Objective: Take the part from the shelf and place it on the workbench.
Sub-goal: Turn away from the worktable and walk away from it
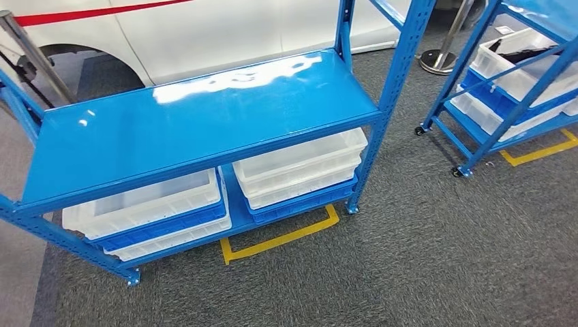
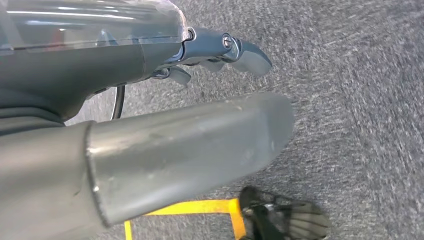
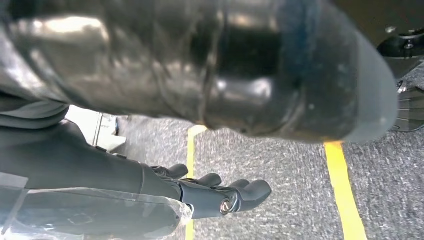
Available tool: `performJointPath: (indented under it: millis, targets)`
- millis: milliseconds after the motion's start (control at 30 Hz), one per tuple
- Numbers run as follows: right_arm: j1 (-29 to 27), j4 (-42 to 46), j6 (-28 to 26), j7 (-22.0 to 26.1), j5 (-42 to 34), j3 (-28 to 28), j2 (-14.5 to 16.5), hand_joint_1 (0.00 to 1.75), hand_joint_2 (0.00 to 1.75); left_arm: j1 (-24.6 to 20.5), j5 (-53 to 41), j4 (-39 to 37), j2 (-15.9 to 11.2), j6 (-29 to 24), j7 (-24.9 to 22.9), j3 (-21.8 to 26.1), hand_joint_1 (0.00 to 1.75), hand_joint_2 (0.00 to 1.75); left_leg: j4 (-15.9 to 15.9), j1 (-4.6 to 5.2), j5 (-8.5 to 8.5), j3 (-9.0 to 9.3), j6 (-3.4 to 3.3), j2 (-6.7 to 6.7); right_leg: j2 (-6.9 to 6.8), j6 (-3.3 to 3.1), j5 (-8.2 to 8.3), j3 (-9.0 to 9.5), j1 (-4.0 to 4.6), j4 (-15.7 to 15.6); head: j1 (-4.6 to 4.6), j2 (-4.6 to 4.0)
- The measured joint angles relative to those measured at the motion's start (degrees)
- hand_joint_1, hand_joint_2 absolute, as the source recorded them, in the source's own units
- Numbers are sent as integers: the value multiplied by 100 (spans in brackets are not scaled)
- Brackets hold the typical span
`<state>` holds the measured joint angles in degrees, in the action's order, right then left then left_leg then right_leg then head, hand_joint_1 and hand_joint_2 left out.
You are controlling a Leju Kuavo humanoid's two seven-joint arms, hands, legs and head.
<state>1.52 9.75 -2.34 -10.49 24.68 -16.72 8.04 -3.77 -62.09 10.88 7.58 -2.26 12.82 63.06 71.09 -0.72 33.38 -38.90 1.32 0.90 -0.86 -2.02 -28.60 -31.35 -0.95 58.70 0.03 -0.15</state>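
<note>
Nearest me, my left robot hand (image 2: 220, 50) and right robot hand (image 3: 220, 192) hang over the grey carpet (image 1: 422, 272), fingers loosely spread, holding nothing. Ahead stands the blue shelf (image 1: 204, 122), top board bare, with white bins (image 1: 300, 163) on its lower level. Farther right, a second rack (image 1: 518, 75) carries a bin with a dark part (image 1: 525, 48) in it, likely my target, though too small to be sure. My worry: walking there, a leg may clip the near shelf's corner post.

Left hand (image 2: 165, 125) — thick scuffed grey thumb, darker screw-jointed fingers (image 2: 235, 50), clear plastic-wrapped cover; right hand (image 3: 210, 195) alike — glossy black.
</note>
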Motion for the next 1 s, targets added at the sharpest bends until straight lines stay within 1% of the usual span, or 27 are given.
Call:
performJointPath:
  millis: [33,67,100,133,200,233,267,333,367,400,433,467,500,533,567,600,633,667,700,733,767,833,867,900,933,967,1000]
  targets:
    - [-3,-1,1,-1,1,-1,0,0,0,1,-3,0,0,-2,3,0,0,0,236,-3,64,-105,12,-31,-81,-4,-7,2,7,2,0,0]
    - [-3,-1,3,-1,1,-1,0,0,0,10,-6,0,0,-5,5,0,0,0,268,-6,18,-108,20,-53,-158,-3,-15,7,10,3,0,0]
    - [0,-1,4,0,2,-2,0,0,0,21,-9,0,-1,-9,5,0,0,0,74,-7,-127,3,20,-86,-227,4,-24,18,11,4,0,0]
    - [2,-1,6,0,3,-2,1,0,0,27,-12,0,-2,-12,7,0,0,0,-304,-6,-329,209,11,-156,-291,17,-36,35,12,5,0,0]
    - [1,-1,7,1,5,-4,2,0,0,11,-14,0,-4,-17,14,0,0,0,-1040,26,-582,593,-33,-372,-409,63,-66,67,38,12,1,0]
    - [6,-1,6,1,7,-5,2,0,0,1,-14,0,-4,-17,19,0,0,0,-1235,45,-623,685,-63,-435,-463,90,-79,77,54,17,3,0]
    - [14,0,6,1,10,-8,2,0,0,0,-14,0,-5,-18,22,0,0,0,-1300,65,-612,702,-93,-444,-515,116,-84,86,68,16,4,0]
    - [41,3,5,0,15,-11,2,0,0,23,-14,0,-5,-20,24,0,0,0,-1335,56,-639,698,-163,-325,-582,172,-102,121,72,8,5,0]
    - [47,5,5,1,16,-12,2,0,0,34,-14,0,-5,-22,24,0,0,0,-1363,42,-657,714,-202,-272,-509,202,-152,124,64,52,6,0]
    - [46,7,5,1,17,-14,2,0,0,33,-14,0,-4,-24,24,0,0,0,-1392,25,-679,730,-240,-218,-378,229,-258,77,54,189,6,0]
    - [41,8,5,1,17,-17,2,0,0,24,-14,0,-3,-25,24,0,0,0,-1412,12,-698,744,-272,-163,-214,251,-422,-38,39,452,7,0]
    - [35,7,5,2,17,-22,2,0,0,13,-14,0,-2,-25,25,0,0,0,-1414,15,-706,735,-294,-106,-61,264,-613,-217,30,822,8,0]
    - [28,7,5,2,17,-27,2,0,0,4,-14,0,-2,-25,25,0,0,0,-1411,19,-711,726,-307,-40,15,271,-776,-415,25,1210,8,0]
    - [23,6,5,2,17,-30,2,0,0,3,-14,0,-2,-26,25,1,0,0,-1408,23,-712,724,-313,31,48,275,-855,-573,23,1505,8,0]
    - [17,6,5,1,17,-32,2,0,0,8,-14,0,-2,-26,25,1,0,0,-1404,26,-711,726,-314,108,60,274,-814,-646,22,1612,8,0]
    - [12,6,5,1,17,-33,2,0,0,14,-14,0,-2,-27,25,2,0,0,-1397,27,-710,732,-312,189,78,264,-651,-607,21,1479,8,0]
    - [10,6,5,1,17,-33,2,0,0,18,-14,0,-2,-27,25,3,0,0,-1389,27,-707,739,-308,269,126,246,-415,-479,21,1158,8,0]
    - [5,6,5,1,17,-34,-2,0,0,18,-14,0,0,-27,25,4,0,0,-1378,24,-702,739,-300,344,251,218,-195,-317,19,757,8,0]
    - [2,5,5,2,17,-36,-6,0,0,13,-14,0,4,-27,26,4,0,0,-1354,30,-694,727,-281,419,380,193,-40,-174,15,397,7,0]
    - [1,5,6,2,18,-38,-10,0,0,7,-14,0,7,-27,29,5,0,0,-1337,28,-691,705,-255,483,480,176,34,-86,17,170,7,0]
    - [4,5,7,3,20,-40,-15,0,0,6,-15,0,10,-27,33,5,0,0,-1328,21,-691,680,-219,541,535,162,40,-52,25,70,7,0]
    - [21,5,8,3,28,-42,-11,0,0,20,-25,0,7,-28,39,7,0,0,-1335,8,-704,640,-140,656,429,134,48,-38,19,29,8,0]
    - [25,5,3,2,32,-42,-8,0,0,33,-34,-1,8,-28,44,7,0,0,-1308,12,-680,621,-106,612,365,108,62,-20,4,-7,6,0]
    - [23,5,-10,2,31,-43,-5,0,0,38,-42,-1,9,-28,50,7,0,0,-1201,20,-600,568,-77,496,294,74,78,-1,-14,-46,-2,0]
    - [17,5,-31,2,24,-44,-2,0,0,34,-49,-1,9,-27,57,7,0,0,-1025,25,-479,489,-53,340,230,45,90,13,-30,-79,-8,0]
    - [13,5,-59,4,15,-46,-2,0,0,26,-51,-1,12,-27,64,7,0,0,-787,24,-327,378,-29,164,181,26,91,20,-19,-88,-16,0]
    - [9,4,-87,7,6,-51,-2,0,0,14,-51,0,10,-28,69,7,0,0,-493,15,-161,239,-6,62,130,12,87,19,-12,-87,-21,0]
